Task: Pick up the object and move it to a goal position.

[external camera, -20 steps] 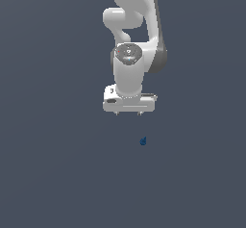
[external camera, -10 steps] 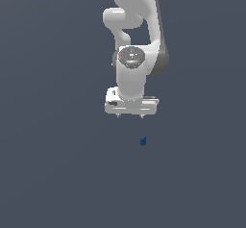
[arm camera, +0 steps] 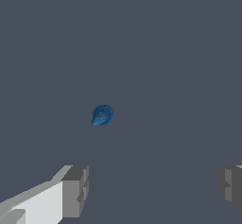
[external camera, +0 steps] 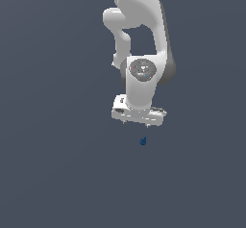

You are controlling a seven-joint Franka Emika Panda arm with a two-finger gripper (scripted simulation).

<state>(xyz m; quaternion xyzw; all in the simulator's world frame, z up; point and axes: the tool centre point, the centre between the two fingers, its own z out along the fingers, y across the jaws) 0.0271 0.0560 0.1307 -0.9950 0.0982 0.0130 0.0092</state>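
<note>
Since a second ago we have lowered our white two-fingered gripper (external camera: 139, 122) closer to the small dark blue rounded blob (external camera: 143, 141) on the grey floor; spread wide, empty, nothing grasped, carry still ahead.

And all there is to call here is the ground (external camera: 53, 174): one flat, dull slate-grey surface running edge to edge across the exterior view, no seams, no markings, no texture to speak of. Same story from the wrist view, where that even grey ground (arm camera: 179, 53) fills the picture. A faint lighter band slants across it there, barely a shade off the rest. Whether this is a tabletop or a floor, there's no telling from these pictures.
</note>
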